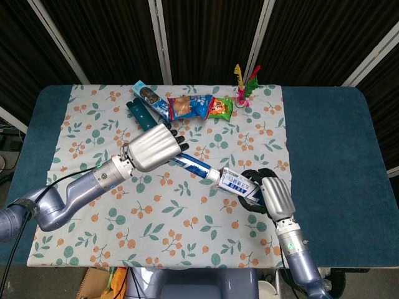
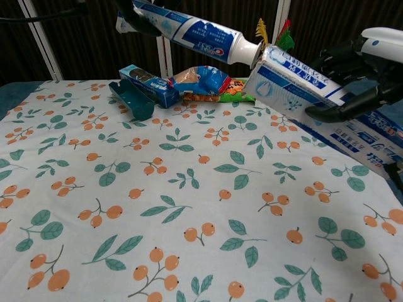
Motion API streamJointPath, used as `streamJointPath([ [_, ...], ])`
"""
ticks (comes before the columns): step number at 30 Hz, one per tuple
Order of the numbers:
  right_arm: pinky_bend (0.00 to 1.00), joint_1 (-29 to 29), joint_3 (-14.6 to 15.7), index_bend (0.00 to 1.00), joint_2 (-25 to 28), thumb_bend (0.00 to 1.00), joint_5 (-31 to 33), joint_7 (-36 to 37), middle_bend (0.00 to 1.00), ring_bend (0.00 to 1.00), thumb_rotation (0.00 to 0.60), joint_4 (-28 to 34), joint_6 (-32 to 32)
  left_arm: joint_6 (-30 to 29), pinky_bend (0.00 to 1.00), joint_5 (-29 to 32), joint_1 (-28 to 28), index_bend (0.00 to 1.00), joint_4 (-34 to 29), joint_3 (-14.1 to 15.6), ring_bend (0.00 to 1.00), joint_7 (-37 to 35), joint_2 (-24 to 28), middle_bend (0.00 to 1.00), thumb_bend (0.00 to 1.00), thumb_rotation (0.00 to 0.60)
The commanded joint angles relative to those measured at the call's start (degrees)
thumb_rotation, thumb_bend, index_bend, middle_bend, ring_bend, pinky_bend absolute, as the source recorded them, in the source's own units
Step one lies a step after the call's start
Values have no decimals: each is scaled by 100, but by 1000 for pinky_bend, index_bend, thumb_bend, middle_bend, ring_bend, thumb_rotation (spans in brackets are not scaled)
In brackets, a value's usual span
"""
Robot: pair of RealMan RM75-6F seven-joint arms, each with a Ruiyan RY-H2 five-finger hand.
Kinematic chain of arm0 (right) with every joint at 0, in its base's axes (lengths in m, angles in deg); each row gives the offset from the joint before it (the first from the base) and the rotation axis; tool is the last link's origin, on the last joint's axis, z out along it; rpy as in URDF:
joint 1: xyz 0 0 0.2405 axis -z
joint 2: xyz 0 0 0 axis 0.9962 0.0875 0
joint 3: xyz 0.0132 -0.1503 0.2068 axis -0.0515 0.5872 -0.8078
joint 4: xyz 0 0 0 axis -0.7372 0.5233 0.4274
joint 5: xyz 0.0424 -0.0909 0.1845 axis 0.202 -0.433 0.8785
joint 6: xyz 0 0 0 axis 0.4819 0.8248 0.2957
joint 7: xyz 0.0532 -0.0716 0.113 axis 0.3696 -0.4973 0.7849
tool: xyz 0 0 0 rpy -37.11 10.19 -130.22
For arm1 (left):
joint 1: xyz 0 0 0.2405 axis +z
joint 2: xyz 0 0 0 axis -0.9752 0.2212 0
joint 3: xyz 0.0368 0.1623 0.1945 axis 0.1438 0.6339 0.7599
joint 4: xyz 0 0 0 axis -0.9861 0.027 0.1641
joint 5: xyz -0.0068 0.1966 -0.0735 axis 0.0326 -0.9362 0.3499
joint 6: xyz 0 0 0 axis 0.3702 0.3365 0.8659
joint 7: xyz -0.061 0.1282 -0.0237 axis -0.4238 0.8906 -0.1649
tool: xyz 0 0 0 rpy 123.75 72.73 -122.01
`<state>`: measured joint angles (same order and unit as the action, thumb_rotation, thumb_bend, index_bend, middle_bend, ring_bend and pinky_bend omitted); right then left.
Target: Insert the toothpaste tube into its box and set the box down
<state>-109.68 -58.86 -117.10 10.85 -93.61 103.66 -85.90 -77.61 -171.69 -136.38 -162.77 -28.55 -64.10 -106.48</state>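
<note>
My left hand (image 1: 153, 147) grips the blue and white toothpaste tube (image 1: 192, 164) by its tail end and holds it above the cloth. The tube's white cap end (image 1: 214, 174) meets the open mouth of the white and blue toothpaste box (image 1: 239, 182). My right hand (image 1: 267, 192) holds that box from its far side, also off the table. In the chest view the tube (image 2: 189, 28) slants down to the right, and its cap (image 2: 242, 53) is just at the box (image 2: 293, 80) opening. The right hand's fingers (image 2: 349, 63) wrap the box. The left hand (image 2: 140, 14) is mostly cut off at the top.
Along the back of the floral cloth (image 1: 187, 224) lie a blue carton (image 1: 149, 98), a dark teal object (image 1: 139, 114) and snack packets (image 1: 199, 106). A colourful toy (image 1: 245, 87) stands at the back right. Blue table (image 1: 330, 156) shows to the left and right of the cloth.
</note>
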Motion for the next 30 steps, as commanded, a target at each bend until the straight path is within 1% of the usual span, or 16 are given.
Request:
streamJointPath([
  [1, 226, 1, -7, 408, 19, 345, 15, 12, 475, 408, 600, 1, -1, -14, 685, 20, -8, 719, -16, 14, 681, 40, 10, 757, 434, 600],
  [12, 226, -3, 16, 408, 42, 345, 63, 55, 474, 408, 600, -1, 20, -26, 685, 105, 11, 720, 50, 93, 681, 85, 137, 758, 434, 600],
  [21, 226, -15, -5, 408, 51, 345, 67, 23, 475, 408, 600, 41, -19, 56, 685, 157, -160, 720, 36, 70, 681, 258, -37, 758, 434, 600],
  [30, 225, 9, -29, 408, 122, 345, 119, 143, 475, 408, 600, 58, -18, 209, 685, 27, -460, 720, 58, 21, 681, 708, -198, 757, 434, 600],
])
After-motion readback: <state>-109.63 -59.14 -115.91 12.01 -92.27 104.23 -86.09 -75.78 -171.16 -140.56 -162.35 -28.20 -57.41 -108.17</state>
